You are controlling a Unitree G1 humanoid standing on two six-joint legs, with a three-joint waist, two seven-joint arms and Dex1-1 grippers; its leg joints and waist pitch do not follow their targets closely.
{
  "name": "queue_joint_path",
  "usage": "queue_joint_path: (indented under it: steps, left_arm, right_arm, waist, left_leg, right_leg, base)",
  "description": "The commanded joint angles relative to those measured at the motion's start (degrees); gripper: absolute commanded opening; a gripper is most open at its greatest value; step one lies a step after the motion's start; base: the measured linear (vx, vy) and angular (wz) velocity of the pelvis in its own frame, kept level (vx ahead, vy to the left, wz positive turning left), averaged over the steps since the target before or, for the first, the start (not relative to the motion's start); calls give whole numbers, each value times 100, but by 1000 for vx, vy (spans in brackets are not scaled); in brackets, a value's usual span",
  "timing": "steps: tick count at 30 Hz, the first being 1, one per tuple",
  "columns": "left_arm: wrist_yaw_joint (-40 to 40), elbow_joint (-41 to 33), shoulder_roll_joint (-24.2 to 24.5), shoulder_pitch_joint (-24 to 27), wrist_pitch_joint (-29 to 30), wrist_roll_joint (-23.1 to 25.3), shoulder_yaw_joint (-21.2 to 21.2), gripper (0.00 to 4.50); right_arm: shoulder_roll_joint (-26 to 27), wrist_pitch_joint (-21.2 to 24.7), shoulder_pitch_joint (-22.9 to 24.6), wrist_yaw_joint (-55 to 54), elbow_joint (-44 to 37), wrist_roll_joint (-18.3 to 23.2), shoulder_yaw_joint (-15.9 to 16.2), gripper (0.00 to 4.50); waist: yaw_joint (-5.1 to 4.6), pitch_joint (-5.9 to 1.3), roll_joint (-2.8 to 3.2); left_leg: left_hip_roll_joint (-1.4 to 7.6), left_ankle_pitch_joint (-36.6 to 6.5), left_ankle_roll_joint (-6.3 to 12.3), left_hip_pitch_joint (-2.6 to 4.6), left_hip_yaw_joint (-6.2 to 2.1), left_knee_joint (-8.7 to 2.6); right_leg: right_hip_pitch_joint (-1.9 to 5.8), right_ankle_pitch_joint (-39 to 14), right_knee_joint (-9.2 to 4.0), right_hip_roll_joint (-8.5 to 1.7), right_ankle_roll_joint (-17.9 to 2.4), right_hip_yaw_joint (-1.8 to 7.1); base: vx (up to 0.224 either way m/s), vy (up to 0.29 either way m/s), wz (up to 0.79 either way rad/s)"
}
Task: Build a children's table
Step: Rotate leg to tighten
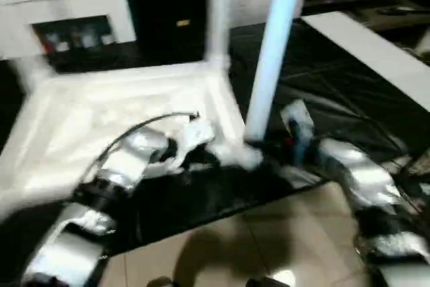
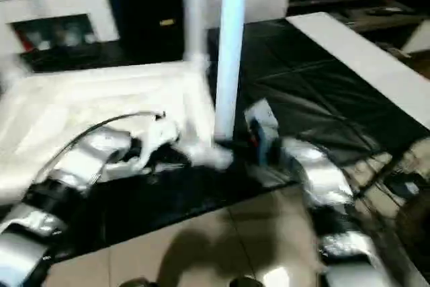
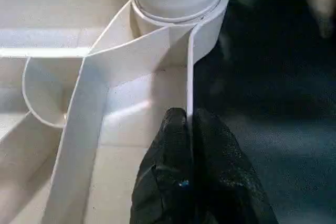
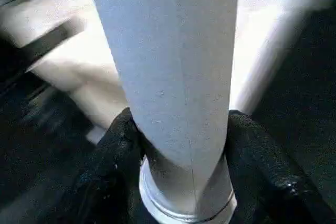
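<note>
The top (image 1: pixel 101 126) lies underside up on the black mat (image 1: pixel 322 99), ribs exposed. Two legs stand in the corner sockets on my right: far leg (image 1: pixel 218 11) and near leg (image 4: pixel 168 77). Remaining sockets are blurred. My right gripper (image 4: pixel 178 182) clamps the smooth tubular near leg. My left gripper (image 3: pixel 190 124) pinches the thin rim (image 3: pixel 190 77).

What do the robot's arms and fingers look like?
Both forearms are shiny silver with black joint rings. The left arm has a thin black cable arching over it. The right arm shows a small red mark near its wrist. Each gripper has two matte black fingers, slightly speckled.
</note>
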Motion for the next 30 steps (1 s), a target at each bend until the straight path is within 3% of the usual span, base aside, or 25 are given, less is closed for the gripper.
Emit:
queue_joint_path:
  steps: [1,3,5,7,10,13,14,17,24,25,30]
  left_arm:
    - [18,-357,-441,-113,159,-355,-85,0]
    - [450,-360,-700,-176,382,-321,60,0]
    - [798,-408,-997,-218,615,-329,176,0]
    - [803,-460,-1033,-191,607,-274,142,0]
    - [874,-458,-990,-169,536,-159,60,0]
    - [892,-450,-906,-143,404,-47,-17,0]
    - [905,-464,-895,-132,407,-21,-27,0]
    - [710,-496,-670,-62,255,68,-130,0]
    - [327,-411,-276,-8,-204,221,-369,0]
    - [108,-381,-130,11,-403,209,-416,0]
    - [-396,-203,230,2,-896,233,-509,0]
  right_arm:
    - [246,156,-201,-841,382,-224,51,194]
    - [508,138,-405,-1305,668,-130,-142,194]
    - [702,-42,-537,-1418,859,-102,-192,194]
    - [729,-152,-526,-1313,806,-191,-100,263]
    - [809,-127,-510,-1269,705,-121,-163,265]
    - [790,-176,-509,-1292,725,-118,-178,308]
    - [774,-223,-513,-1277,757,-132,-169,308]
    - [478,-499,-372,-779,661,-67,-193,345]
    - [-24,-729,-189,-87,527,-47,-224,395]
    - [-247,-828,-127,202,487,-55,-210,402]
    - [-828,-923,30,1070,321,-6,-122,439]
  waist:
    - [53,-424,-52]
    - [19,-442,-65]
    - [28,-466,-64]
    - [67,-491,-57]
    - [121,-529,-62]
    - [218,-575,-44]
    - [237,-557,-42]
    - [280,-534,-34]
    - [339,-490,-35]
    - [370,-499,-7]
    - [421,-506,-26]
  left_leg:
    - [45,-1585,-15,3,-85,-437]
    - [61,-1365,70,-54,-83,-449]
    - [65,-1193,158,3,-36,-420]
    - [64,-1020,265,-7,-23,-409]
    - [65,-650,406,-32,-5,-394]
    - [90,-160,525,-34,-5,-368]
    - [87,-208,565,-28,6,-368]
    - [95,-608,465,4,18,-390]
    - [104,-918,314,26,14,-422]
    - [111,-987,303,34,3,-423]
    - [106,-926,339,16,10,-414]
  right_leg:
    - [334,-3052,-615,-314,-471,182]
    - [368,-2609,-565,-313,-604,213]
    - [322,-2173,-539,-297,-842,252]
    - [341,-1886,-506,-294,-962,267]
    - [372,-1328,-437,-294,-1111,292]
    - [370,-493,-302,-274,-1354,321]
    - [353,-406,-305,-260,-1406,317]
    - [358,-851,-367,-281,-1331,319]
    - [330,-1505,-454,-285,-1064,316]
    - [332,-1555,-462,-288,-1024,312]
    - [340,-1319,-423,-273,-1087,318]
  base:
    - [0,0,0]
    - [0,0,0]
    - [0,0,0]
    - [0,0,0]
    - [0,0,0]
    - [0,0,0]
    - [0,0,0]
    - [0,0,0]
    - [0,0,0]
    - [0,0,0]
    - [0,0,0]
